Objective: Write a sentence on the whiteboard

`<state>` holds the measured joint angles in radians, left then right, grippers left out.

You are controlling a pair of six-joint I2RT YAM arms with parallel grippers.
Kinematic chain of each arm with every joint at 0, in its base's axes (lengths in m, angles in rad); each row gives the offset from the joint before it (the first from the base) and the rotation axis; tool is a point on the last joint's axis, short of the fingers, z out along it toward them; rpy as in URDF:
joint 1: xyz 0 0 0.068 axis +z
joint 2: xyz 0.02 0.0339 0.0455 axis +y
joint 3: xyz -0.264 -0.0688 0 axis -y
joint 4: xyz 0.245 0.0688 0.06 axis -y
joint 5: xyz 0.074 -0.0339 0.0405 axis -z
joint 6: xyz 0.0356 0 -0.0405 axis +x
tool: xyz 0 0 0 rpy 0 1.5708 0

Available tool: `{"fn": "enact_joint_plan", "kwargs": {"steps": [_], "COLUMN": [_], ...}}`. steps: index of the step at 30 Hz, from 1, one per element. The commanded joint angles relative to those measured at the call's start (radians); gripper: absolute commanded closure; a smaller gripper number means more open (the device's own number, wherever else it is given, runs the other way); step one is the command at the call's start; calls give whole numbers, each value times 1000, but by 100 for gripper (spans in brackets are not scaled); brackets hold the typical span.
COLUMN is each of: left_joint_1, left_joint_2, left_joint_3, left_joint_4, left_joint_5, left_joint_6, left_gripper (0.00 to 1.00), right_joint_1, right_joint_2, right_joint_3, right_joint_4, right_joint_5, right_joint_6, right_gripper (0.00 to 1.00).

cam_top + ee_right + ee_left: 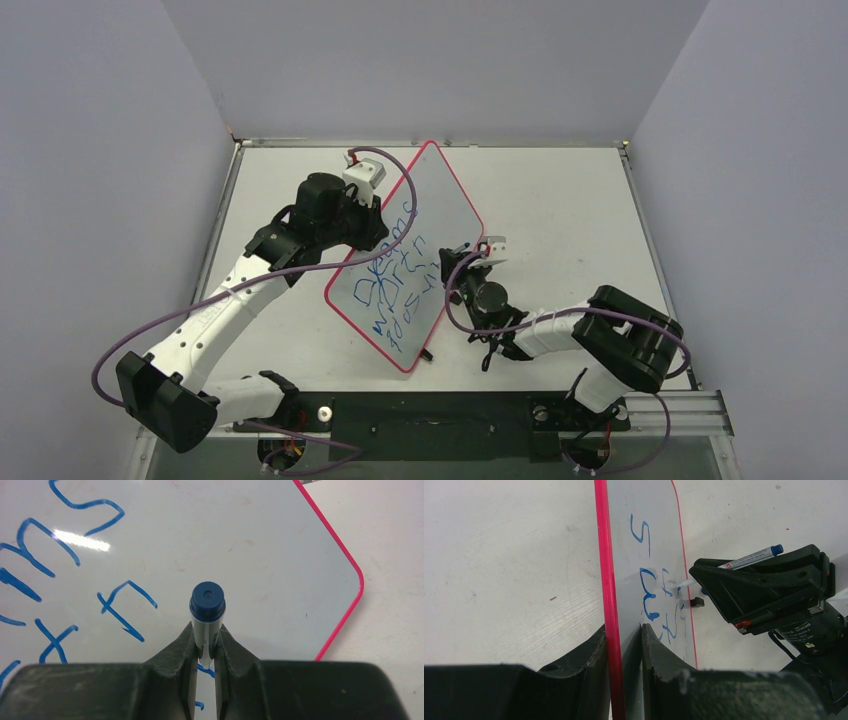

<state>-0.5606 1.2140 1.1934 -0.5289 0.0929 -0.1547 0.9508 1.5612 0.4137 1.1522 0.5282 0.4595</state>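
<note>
The board point(440, 195) sits mid-table, turned like a diamond and lifted at a slant. The left gripper point(623, 635) is clenched on its red rim, one finger on the back and one on the writing face. From above I cannot tell whether the bottom corner touches the table point(570, 200).

The sentence point(395, 285) runs in three uneven blue lines down the lower and middle parts of the board; only the top part is bare white. The left arm's wrist covers the upper left rim, and its purple cable point(395, 160) arches over the same rim.

The right gripper point(206, 642) comes in from the right rim, its jaws tight on a marker point(207, 605). The marker's blue end cap faces the wrist camera, so that view hides the tip. From the left wrist, the tip rests on the board at the end of a line, just inside the right rim. A small black clip point(696, 601) juts from that rim, right beside the tip.

The right arm's own purple cable point(465, 320) loops between its wrist and the board's lower right edge. Grey walls close in the table on three sides.
</note>
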Motion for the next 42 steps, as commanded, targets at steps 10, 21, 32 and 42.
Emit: {"fn": "enact_joint_plan", "kwargs": {"steps": [10,21,32,42], "left_joint_1": [2,2,2,2], "left_joint_2": [-27,-27,-29,-28], "left_joint_3": [12,10,11,12], "left_joint_4": [96,96,96,96], "left_joint_5": [-53,-55,-55,-53], "left_joint_6": [98,98,98,98], "left_gripper": [100,100,100,100], "right_joint_1": [-5,-57,-64,-63], "right_joint_2": [-21,29,65,28], "right_joint_3": [112,118,71,18], "right_joint_4": [-25,-27,-14,-47], "right_joint_5": [-52,-45,-36,0], "right_joint_6": [-23,-14,23,48], "right_gripper": [100,100,100,100]}}
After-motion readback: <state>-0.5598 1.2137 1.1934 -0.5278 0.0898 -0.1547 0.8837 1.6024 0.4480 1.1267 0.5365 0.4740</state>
